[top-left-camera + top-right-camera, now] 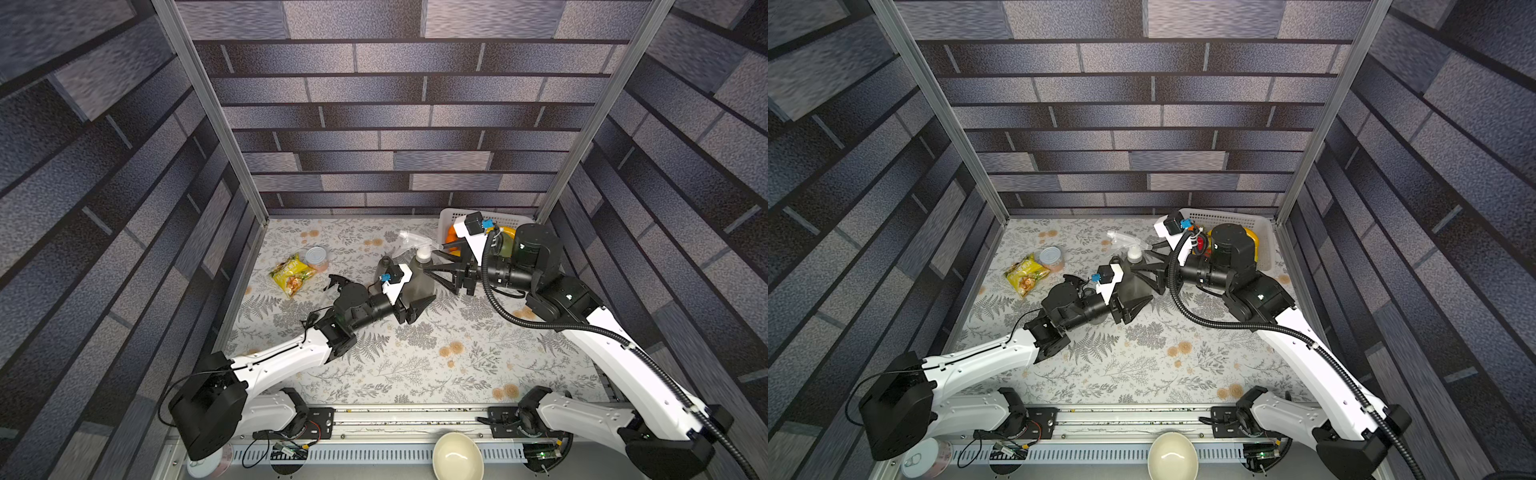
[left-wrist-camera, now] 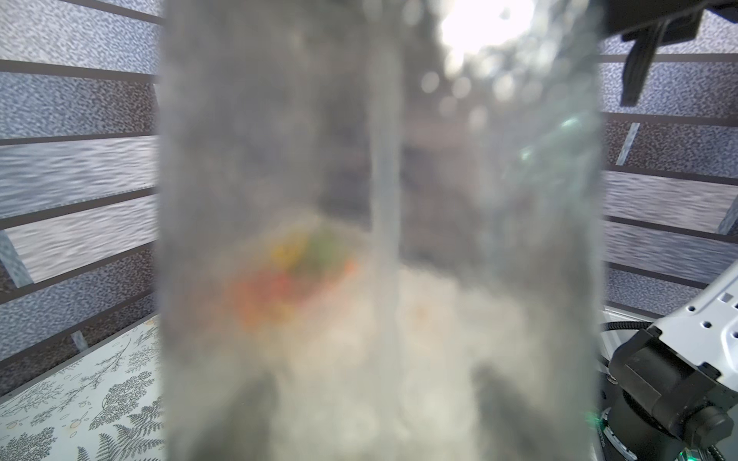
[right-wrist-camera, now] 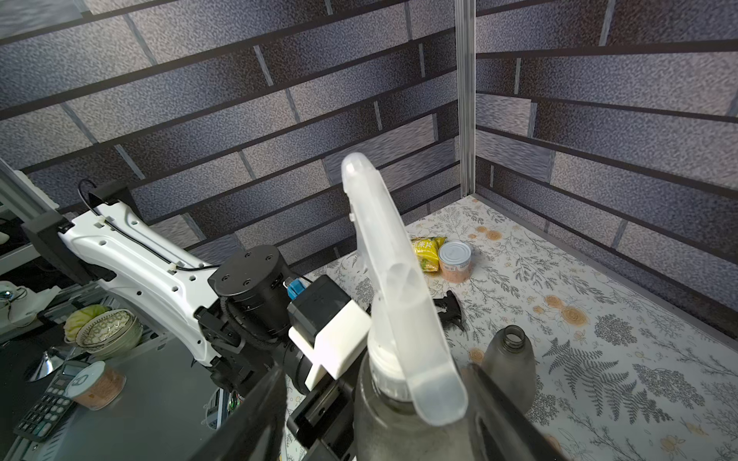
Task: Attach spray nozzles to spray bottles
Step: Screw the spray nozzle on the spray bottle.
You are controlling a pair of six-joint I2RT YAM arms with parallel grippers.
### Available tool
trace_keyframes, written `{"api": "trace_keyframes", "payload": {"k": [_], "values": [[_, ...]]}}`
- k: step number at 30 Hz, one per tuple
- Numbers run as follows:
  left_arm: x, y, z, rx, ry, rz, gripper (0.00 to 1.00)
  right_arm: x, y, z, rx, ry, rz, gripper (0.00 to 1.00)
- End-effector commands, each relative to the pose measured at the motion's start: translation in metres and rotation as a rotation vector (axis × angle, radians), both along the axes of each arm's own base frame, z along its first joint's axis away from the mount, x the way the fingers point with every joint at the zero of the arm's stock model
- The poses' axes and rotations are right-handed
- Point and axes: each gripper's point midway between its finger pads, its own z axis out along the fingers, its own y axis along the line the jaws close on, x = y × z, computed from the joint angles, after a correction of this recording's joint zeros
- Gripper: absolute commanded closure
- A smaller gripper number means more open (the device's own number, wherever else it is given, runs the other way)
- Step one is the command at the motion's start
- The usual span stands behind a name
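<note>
Well, in both top views you see the grey bottle (image 1: pixel 420 282) held upright in the air above the flowered table (image 1: pixel 415 365). The left gripper (image 1: pixel 420 306) is closed on its lower body, and the white nozzle (image 1: pixel 423 252) sits on its neck. The right gripper (image 1: pixel 430 259) reaches to this neck from the basket side, with one finger on each side. A second bottle (image 1: pixel 384 266) with a bare neck stands just beside, half hidden by the left wrist. A black nozzle (image 1: pixel 334 283) lies near the left arm, and a yellow snack bag (image 1: pixel 291 275) and a can (image 1: pixel 316 258) lie farther to that side. The right arm partly covers the white basket (image 1: pixel 498 218) in the back corner.

In the left wrist view the grey bottle (image 2: pixel 379 199) fills almost everything and is blurred. You cannot see the fingers here.

In the right wrist view the right gripper's fingers (image 3: pixel 255 419) stand apart, with a clear gap between one of them and the bottle. The white nozzle (image 3: pixel 393 259) rises in front and hides part of the table. Behind it you see the second bottle (image 3: pixel 509 367) and the black nozzle (image 3: pixel 449 311).
</note>
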Motion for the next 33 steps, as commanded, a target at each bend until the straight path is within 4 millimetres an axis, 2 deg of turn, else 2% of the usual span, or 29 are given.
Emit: {"api": "trace_keyframes", "payload": {"k": [1, 20, 28, 33], "values": [[-0.007, 0.003, 0.022, -0.047, -0.021, -0.023, 0.21, 0.0, 0.0, 0.011, 0.011, -0.025, 0.011, 0.31], [-0.008, -0.002, 0.023, -0.041, -0.021, -0.041, 0.21, 0.01, 0.013, 0.008, 0.022, 0.013, 0.042, 0.55], [-0.005, -0.004, 0.022, -0.041, -0.021, -0.039, 0.21, 0.011, 0.015, -0.004, 0.005, 0.035, 0.047, 0.72], [-0.004, -0.005, 0.023, -0.042, -0.023, -0.036, 0.2, 0.009, 0.014, -0.009, 0.0, 0.04, 0.048, 0.78]]}}
